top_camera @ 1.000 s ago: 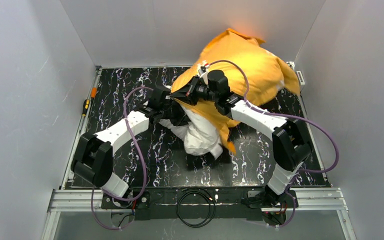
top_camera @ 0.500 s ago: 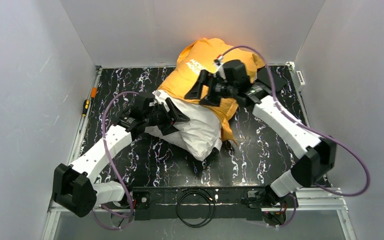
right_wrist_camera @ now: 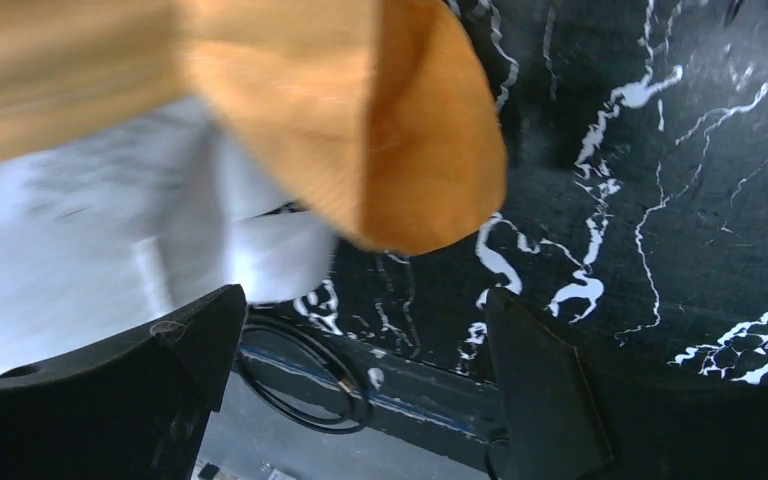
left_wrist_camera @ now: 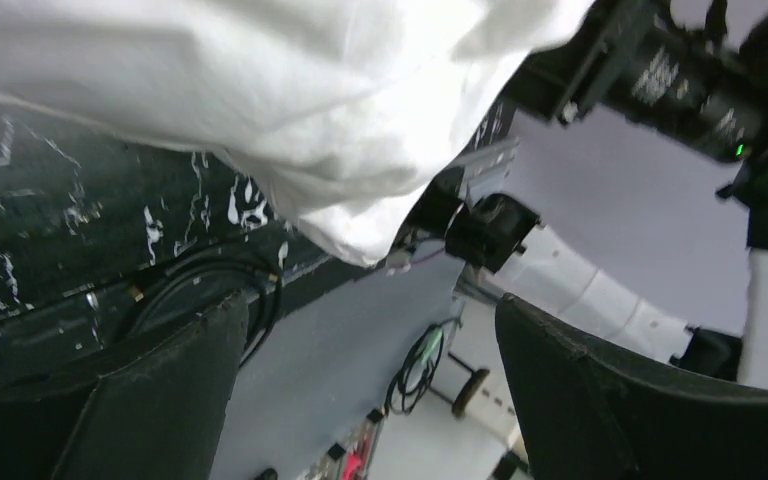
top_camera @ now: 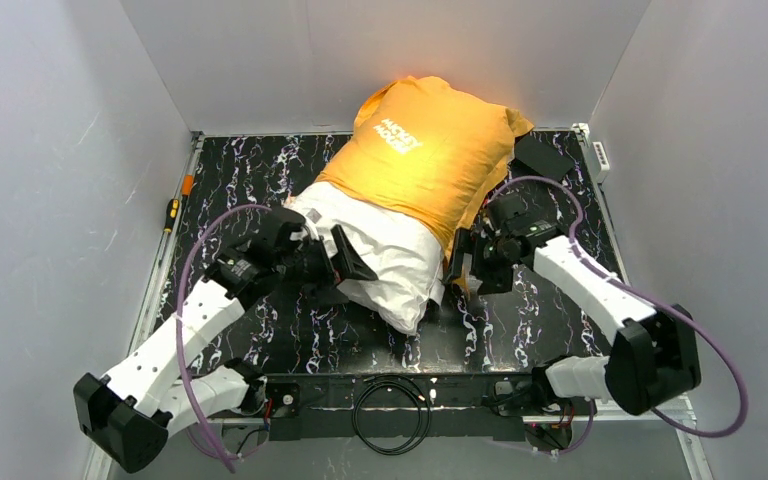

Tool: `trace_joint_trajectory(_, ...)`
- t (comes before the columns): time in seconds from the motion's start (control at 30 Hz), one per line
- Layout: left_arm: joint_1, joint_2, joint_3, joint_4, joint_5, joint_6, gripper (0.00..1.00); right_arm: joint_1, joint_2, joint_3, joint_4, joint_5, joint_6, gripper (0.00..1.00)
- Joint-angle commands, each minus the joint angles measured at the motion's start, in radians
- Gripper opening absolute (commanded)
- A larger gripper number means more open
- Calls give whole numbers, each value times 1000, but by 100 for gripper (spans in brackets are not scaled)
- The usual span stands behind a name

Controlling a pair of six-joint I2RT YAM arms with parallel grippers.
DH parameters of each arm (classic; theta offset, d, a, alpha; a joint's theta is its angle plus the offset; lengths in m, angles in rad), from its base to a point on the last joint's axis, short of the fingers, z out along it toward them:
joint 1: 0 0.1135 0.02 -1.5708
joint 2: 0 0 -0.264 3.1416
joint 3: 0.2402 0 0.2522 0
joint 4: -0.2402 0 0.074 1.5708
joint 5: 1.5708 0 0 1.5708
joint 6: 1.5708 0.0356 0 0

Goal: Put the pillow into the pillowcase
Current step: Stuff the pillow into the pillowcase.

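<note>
- Your left gripper (top_camera: 348,265) has its jaws spread wide with nothing between them. It sits just at the 9 o'clock side of the pillow's bare end.
- Your right gripper (top_camera: 463,268) is just as wide and just as empty, at the 3 o'clock side of that end beside the orange hem.
- Most of the pillow (top_camera: 390,262) is inside the pillowcase (top_camera: 425,150). The white near end sticks out of the mouth toward 6 to 7 o'clock.
- The pillowcase lies plump at 12 o'clock on the table (top_camera: 250,170), lettering side up and near the back wall.
- In the right wrist view, a loose orange corner of the case (right_wrist_camera: 400,150) hangs beside the white fabric (right_wrist_camera: 80,230), so the hem has not been drawn over it.
- I judge the task well past halfway: the stuffing is largely done, but the exposed end needs covering.
- What remains for you, as I read it, is to regrip the hem on both sides and draw it toward 6 o'clock, or push the pillow toward 12.
- Farther out, a screwdriver (top_camera: 172,212) lies at the 9 o'clock edge and a coiled cable (top_camera: 392,402) at 6 o'clock.
</note>
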Motion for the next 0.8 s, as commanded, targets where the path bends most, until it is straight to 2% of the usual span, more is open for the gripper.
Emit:
trace_joint_trajectory(0.0,-112,40,-67,51,47,-101,93,-5,74,-57,145,-1,-39,96)
trace_joint_trajectory(0.03,-134,73,-79,100,47,-114,93,-6,98,-50,165,6,-56,94)
trace_joint_trajectory(0.1,-172,141,-92,177,32,-129,93,-6,152,-23,200,12,-92,83)
trace_joint_trajectory(0.13,-179,175,-95,213,19,-132,92,-6,172,-10,223,3,-113,74)
trace_joint_trajectory(0.2,-184,232,-86,273,-30,-128,87,-7,203,8,261,-17,-140,49)
trace_joint_trajectory(0.23,-185,246,-76,284,-80,-123,81,-7,210,13,279,-31,-157,31)
trace_joint_trajectory(0.27,-185,251,-71,311,-125,-117,68,-6,211,13,296,-51,-168,16)
trace_joint_trajectory(0.3,-179,255,-67,346,-160,-111,57,-6,208,15,301,-65,-175,6)
trace_joint_trajectory(0.33,-167,260,-60,378,-183,-108,46,-7,201,22,288,-69,-185,1)
trace_joint_trajectory(0.4,-135,279,-34,436,-194,-98,24,-6,178,38,247,-99,-209,1)
trace_joint_trajectory(0.5,-93,331,32,515,-141,-83,0,-2,111,60,179,-186,-209,1)
trace_joint_trajectory(0.63,-73,379,157,534,-141,-58,0,37,13,118,99,-319,-152,1)
trace_joint_trajectory(0.77,-67,403,251,545,-184,-40,0,126,-37,184,103,-466,-66,1)
